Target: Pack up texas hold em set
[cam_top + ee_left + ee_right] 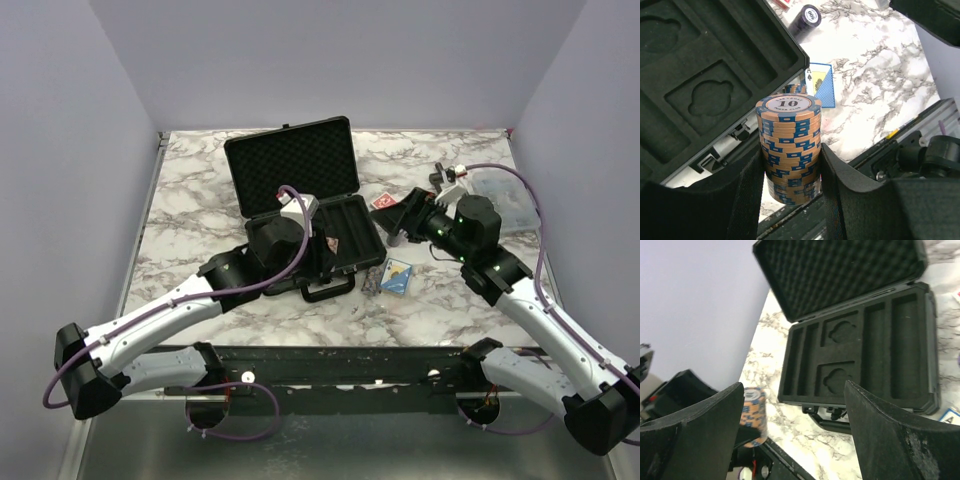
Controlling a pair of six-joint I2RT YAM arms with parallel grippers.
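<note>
The left end effector point(790, 170) clamps a tall chip stack point(789, 130) just beside the open case's point(700, 90) front edge. I'd keep it squeezed, line it along a long slot and lower gently. The right end effector point(794, 390) gapes wide, empty.

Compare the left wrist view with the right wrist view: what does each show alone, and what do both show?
Left wrist only: the 10 on top of the chip stack held in the left tool, and a dark stack marked 500. Right wrist only: the open lid with its foam, and the right tool, open and empty. Both: the chip stack and the slotted tray.
</note>
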